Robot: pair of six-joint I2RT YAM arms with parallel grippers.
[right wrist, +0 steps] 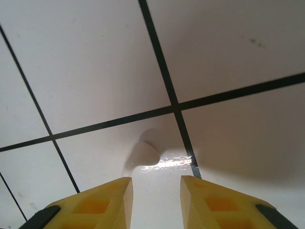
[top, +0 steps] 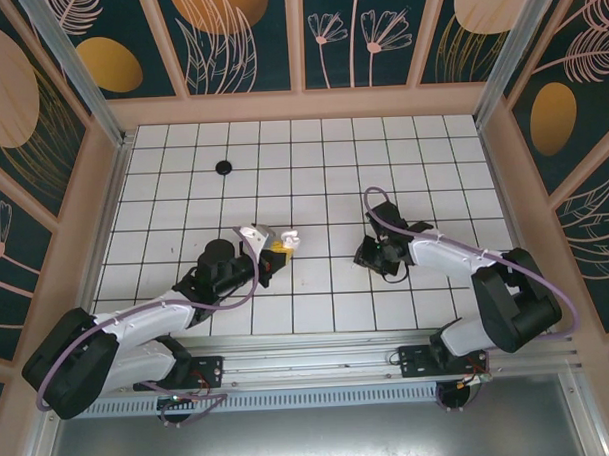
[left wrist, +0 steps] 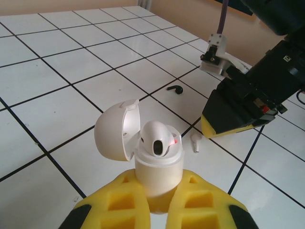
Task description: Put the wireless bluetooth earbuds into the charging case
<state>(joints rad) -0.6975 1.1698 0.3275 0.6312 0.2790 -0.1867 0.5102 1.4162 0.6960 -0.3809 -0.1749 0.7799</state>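
Observation:
My left gripper (left wrist: 159, 200) is shut on the white charging case (left wrist: 158, 169), which it holds upright with the lid (left wrist: 116, 130) swung open to the left. One white earbud (left wrist: 157, 138) sits in the case with its head sticking out. A second white earbud (left wrist: 196, 141) lies on the tile just right of the case, close to the yellow tips of my right gripper (left wrist: 224, 125). In the right wrist view this earbud (right wrist: 143, 153) lies just ahead of my right gripper (right wrist: 156, 191), slightly left, and the fingers are open with nothing between them.
A small black comma-shaped piece (left wrist: 175, 89) lies on a tile beyond the case. A black round disc (top: 223, 167) sits at the far left of the tiled floor (top: 312, 148). Patterned walls enclose the floor on three sides.

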